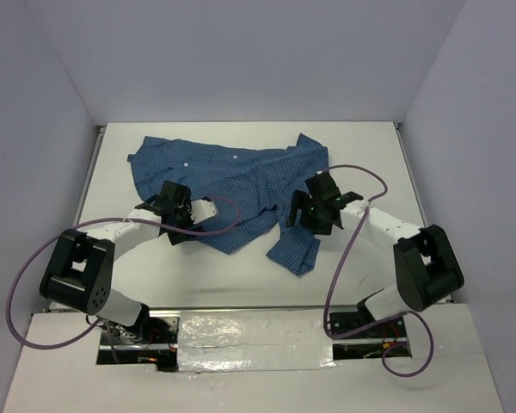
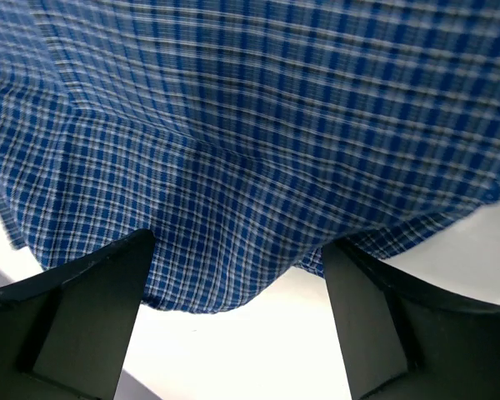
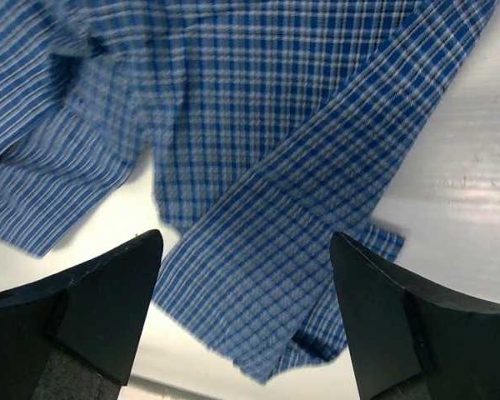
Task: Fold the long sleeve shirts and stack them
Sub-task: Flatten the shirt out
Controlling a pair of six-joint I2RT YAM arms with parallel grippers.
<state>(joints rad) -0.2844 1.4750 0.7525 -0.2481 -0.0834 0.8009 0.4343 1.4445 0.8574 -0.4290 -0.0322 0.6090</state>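
White table (image 1: 241,284) holds the crumpled blue checked shirt (image 1: 232,176) across its middle, left gripper (image 2: 237,258) and right gripper (image 3: 246,250) hover spread wide over it, gripping nothing; closing here likely pinches bunched layers and drags the heap.

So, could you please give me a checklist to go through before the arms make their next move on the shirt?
1. Left hand open: ok, its fingers stand apart at the near edge of the shirt.
2. Right hand open: ok, its fingers stand apart over a long strip of the cloth.
3. Neither hand clamping cloth: ok.
4. Shirt spread flat: not ok, it lies crumpled with folds.
5. Shirt wholly on the table: ok.
6. Left arm's cable free of the cloth: cannot tell, it loops over the shirt.
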